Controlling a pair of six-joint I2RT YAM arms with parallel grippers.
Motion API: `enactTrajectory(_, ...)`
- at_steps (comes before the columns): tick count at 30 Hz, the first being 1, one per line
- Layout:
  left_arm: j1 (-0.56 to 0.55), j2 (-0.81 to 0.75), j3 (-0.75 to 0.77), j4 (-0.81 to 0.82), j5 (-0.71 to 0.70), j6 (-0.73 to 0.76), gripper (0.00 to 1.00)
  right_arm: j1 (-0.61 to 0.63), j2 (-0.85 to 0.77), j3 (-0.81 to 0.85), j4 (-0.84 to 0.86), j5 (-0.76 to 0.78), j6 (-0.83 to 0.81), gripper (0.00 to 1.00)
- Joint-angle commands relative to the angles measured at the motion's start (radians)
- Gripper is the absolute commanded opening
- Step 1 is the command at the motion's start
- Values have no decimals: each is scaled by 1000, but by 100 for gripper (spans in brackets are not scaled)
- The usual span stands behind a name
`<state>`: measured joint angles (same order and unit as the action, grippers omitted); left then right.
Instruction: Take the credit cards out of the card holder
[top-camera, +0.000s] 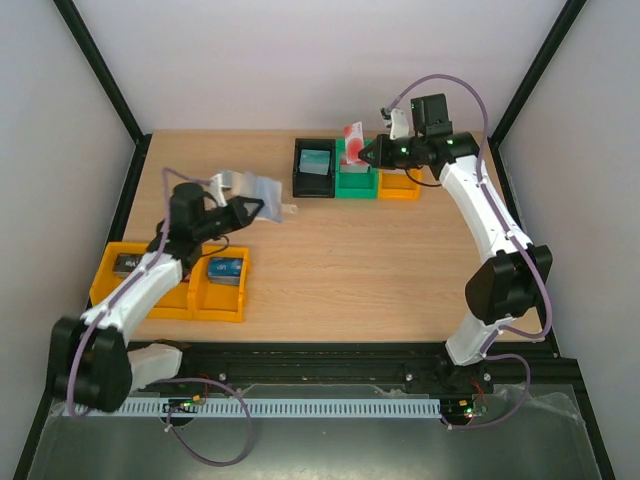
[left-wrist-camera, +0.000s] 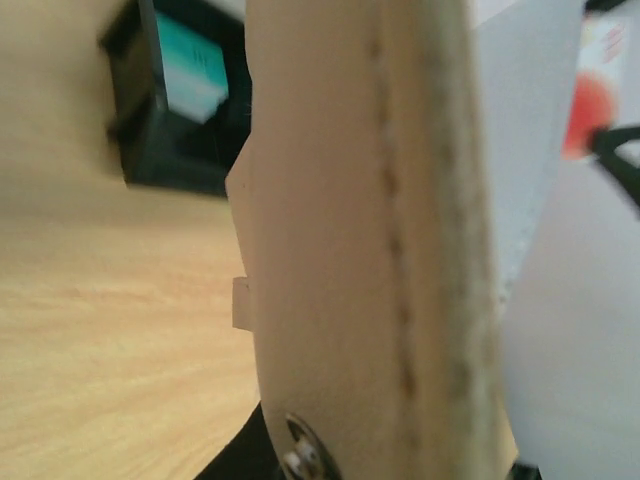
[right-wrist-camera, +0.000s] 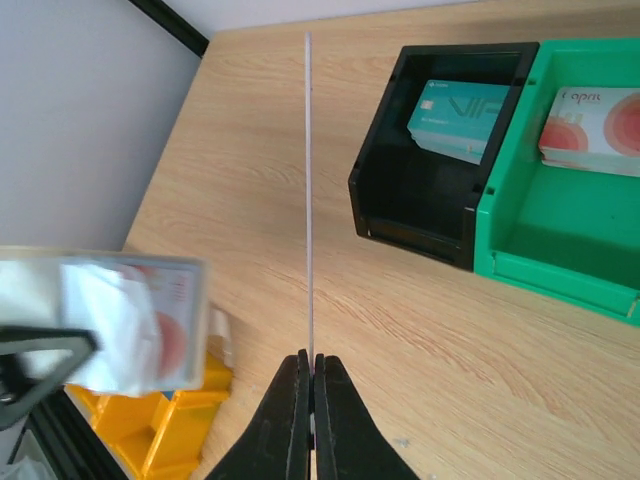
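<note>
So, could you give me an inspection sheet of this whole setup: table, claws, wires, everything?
Surface: light wooden table.
Job's things: card holder held up off the table, open; red-and-white card held about over the green bin.
Clutter: black bin with a teal card; a second card, white with a red circle, in the green bin; orange bin; yellow bins, one with a blue card.
Grippers: left gripper shut on the card holder; right gripper shut on the red-and-white card.
Cables: purple cables loop along both arms.
Surroundings: white walls, black frame posts.
</note>
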<state>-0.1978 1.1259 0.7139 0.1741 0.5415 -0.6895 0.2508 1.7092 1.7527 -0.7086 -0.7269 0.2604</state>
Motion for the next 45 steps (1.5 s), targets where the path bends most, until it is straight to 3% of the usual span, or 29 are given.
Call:
enactTrajectory(1, -91, 200, 86, 12, 93, -23, 2, 5, -67, -24, -60, 31, -56, 2)
enactTrajectory(6, -177, 429, 179, -6, 104, -33, 2, 3, -130, -82, -75, 42, -73, 2)
enactTrajectory(9, -189, 490, 184, -18, 36, -53, 5, 4, -153, -101, -71, 39, -75, 2)
enactTrajectory(14, -182, 496, 142, -85, -143, -80, 63, 4, -144, -86, -83, 29, -78, 2)
enactTrajectory(16, -176, 480, 144, -113, -197, -78, 75, 5, -133, -70, -89, 25, -78, 2)
enactTrajectory(18, -174, 450, 147, -133, -235, -74, 81, 5, -127, -49, -99, 26, -77, 2)
enactTrajectory(27, -144, 290, 245, -187, -221, 30, 90, 10, -156, -20, -129, -27, -106, 2)
enactTrajectory(29, -117, 224, 245, -125, -136, 126, 90, 31, -177, -22, -144, -37, -152, 2)
enactTrajectory(33, -110, 25, 211, 52, 218, 532, 84, 155, -244, -42, -189, -60, -318, 2)
enactTrajectory(35, -108, -26, 260, -70, 387, 740, 84, 220, -268, -56, -208, -59, -378, 1)
enactTrajectory(36, -107, -32, 300, -211, 433, 825, 84, 242, -275, -61, -215, -56, -395, 2)
enactTrajectory(40, -100, -15, 430, -581, 498, 1109, 84, 326, -281, -65, -263, 31, -443, 2)
enactTrajectory(45, -96, -24, 461, -652, 474, 1144, 84, 416, -286, -58, -290, 79, -473, 2)
